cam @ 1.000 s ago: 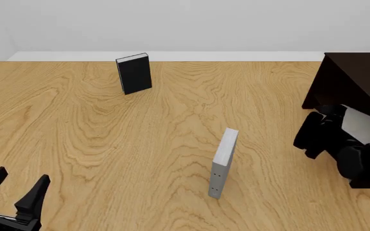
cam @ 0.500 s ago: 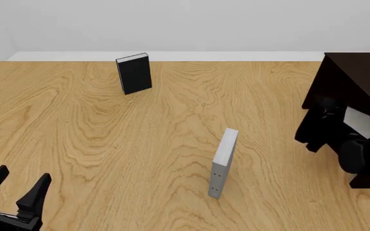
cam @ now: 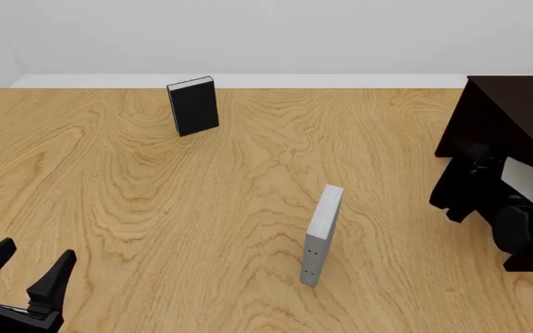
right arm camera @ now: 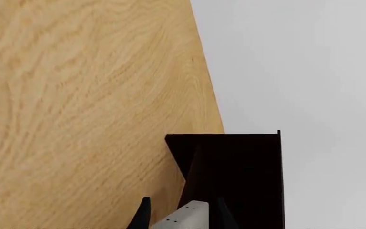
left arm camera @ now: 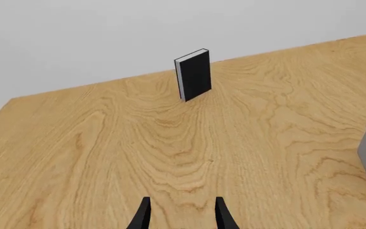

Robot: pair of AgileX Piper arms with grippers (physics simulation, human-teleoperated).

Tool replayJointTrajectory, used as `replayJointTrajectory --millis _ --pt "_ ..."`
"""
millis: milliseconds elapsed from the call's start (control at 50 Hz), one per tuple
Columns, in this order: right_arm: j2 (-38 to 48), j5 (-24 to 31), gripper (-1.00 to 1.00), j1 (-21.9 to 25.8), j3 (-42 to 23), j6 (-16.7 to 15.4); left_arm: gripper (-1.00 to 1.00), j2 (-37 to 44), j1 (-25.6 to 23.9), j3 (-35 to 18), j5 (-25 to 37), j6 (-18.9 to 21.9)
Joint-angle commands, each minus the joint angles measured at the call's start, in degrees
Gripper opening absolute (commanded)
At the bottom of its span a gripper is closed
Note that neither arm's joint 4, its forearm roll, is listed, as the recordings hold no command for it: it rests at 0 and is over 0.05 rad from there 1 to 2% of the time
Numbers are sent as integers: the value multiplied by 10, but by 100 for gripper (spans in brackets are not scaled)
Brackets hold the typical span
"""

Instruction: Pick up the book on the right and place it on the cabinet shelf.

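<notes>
At the lower left of the front view, the left gripper [cam: 21,267] waits low over the table [cam: 155,208], fingers spread and grasping nothing; its arm plays no part in this step. Toward the upper left stands a black book [cam: 193,105], upright and well apart from everything else. Near the middle of the frame a thinner grey book [cam: 320,234] with a plain spine stands upright on the wood.

At the right edge, the right gripper [cam: 488,182] is clenched on the book [cam: 526,179], whose light-grey face shows as a pale patch against the dark cabinet shelf [cam: 516,114]. In the right wrist view the book's pale end [right arm camera: 184,217] sits between the two fingertips, with the cabinet's dark recess straight ahead. The right arm is folded close to the cabinet's front, its wrist turned toward the opening.

The step in hand appears to be the placing: the book is carried and lies at the cabinet's mouth. The next move likely calls for easing it further into the recess until it rests, then letting go. Whether it already touches the shelf cannot be told.
</notes>
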Motion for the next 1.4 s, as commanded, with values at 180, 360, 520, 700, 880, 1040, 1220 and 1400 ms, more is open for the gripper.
replayJointTrajectory --millis 180,360,520,700,880,1040,1220,1400 --pt "0 1 100 1 -1 0 100 -2 0 0 0 0" --pt "0 0 100 -2 0 -1 100 0 0 0 0 -2" --pt "0 -3 100 -12 3 -4 100 3 -2 0 -1 -1" --pt "0 -8 100 -26 8 -9 100 -11 -3 0 13 0" --pt "0 -15 100 -33 17 -11 100 -32 -4 0 35 0" --pt "-2 -18 100 -39 22 -12 100 -28 -5 0 32 0" --pt "-5 -20 100 -50 28 -16 100 -9 -7 0 14 1" --pt "-10 -18 100 -59 31 -15 100 -6 -5 0 11 0"
